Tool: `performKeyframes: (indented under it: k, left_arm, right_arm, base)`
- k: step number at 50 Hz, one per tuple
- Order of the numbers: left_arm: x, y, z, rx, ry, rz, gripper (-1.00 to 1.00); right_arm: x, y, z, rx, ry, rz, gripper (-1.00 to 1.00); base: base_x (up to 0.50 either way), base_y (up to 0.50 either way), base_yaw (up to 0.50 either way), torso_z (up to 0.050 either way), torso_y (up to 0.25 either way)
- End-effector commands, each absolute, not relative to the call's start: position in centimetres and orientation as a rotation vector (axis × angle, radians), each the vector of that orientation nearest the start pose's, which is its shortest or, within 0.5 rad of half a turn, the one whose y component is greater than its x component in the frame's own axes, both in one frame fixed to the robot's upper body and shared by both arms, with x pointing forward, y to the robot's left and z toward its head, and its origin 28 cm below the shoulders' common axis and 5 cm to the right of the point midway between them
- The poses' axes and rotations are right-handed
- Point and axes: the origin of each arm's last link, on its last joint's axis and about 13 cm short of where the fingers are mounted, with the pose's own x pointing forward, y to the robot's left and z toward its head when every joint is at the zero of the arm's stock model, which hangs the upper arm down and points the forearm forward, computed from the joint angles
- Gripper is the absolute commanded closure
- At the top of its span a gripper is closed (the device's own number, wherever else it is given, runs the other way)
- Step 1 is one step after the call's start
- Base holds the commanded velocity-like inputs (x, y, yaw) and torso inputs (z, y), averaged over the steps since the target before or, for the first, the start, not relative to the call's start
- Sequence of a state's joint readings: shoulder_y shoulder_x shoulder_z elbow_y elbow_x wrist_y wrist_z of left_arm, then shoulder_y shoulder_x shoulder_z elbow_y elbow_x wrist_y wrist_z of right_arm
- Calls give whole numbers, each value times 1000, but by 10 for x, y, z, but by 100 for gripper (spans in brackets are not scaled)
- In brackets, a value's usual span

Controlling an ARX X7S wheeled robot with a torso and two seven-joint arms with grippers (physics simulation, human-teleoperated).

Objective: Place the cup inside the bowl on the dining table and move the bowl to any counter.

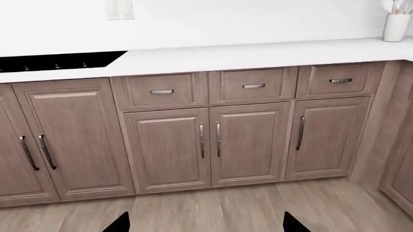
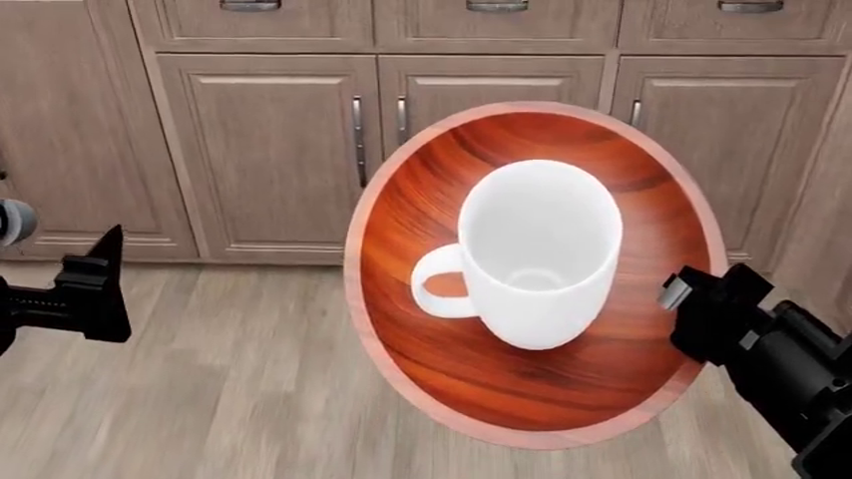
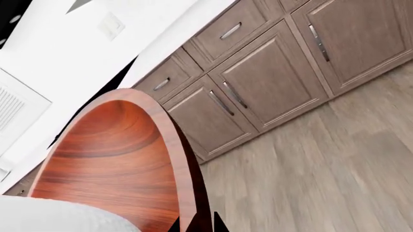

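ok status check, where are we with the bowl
Right gripper clamped on bowl rim, cup inside. Left gripper empty. Counter ahead, nothing blocking.

brown cabinets [image 1: 206,145], wood floor [image 2: 239,399], white utensil holder [image 1: 396,26], wall outlet [image 1: 120,8]

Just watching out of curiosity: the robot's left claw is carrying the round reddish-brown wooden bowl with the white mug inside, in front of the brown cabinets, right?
Not quite: it is the right claw that grips the rim of the round reddish-brown wooden bowl, as the head view shows. The left claw is empty, off to the side. The rest holds: the tall white ceramic mug sits inside the bowl, in front of the brown wooden cabinets.
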State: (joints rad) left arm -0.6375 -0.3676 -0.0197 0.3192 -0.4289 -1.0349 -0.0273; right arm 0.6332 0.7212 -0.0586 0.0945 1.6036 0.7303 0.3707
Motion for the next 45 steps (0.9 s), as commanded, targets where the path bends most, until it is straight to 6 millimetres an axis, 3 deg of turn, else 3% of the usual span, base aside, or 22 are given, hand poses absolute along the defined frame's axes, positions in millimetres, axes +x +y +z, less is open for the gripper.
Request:
performKeyframes:
  k: [1,45]
  left_arm:
    - [288,274,187,32,72,-85,-100]
    - [288,276,185,31,72,-78,-100]
  right_arm:
    - [282,-216,196,695,268,180,100]
    - [281,-215,190,703,280,176,100]
  base:
    - [500,0,0,0,0]
    - [500,0,0,0,2]
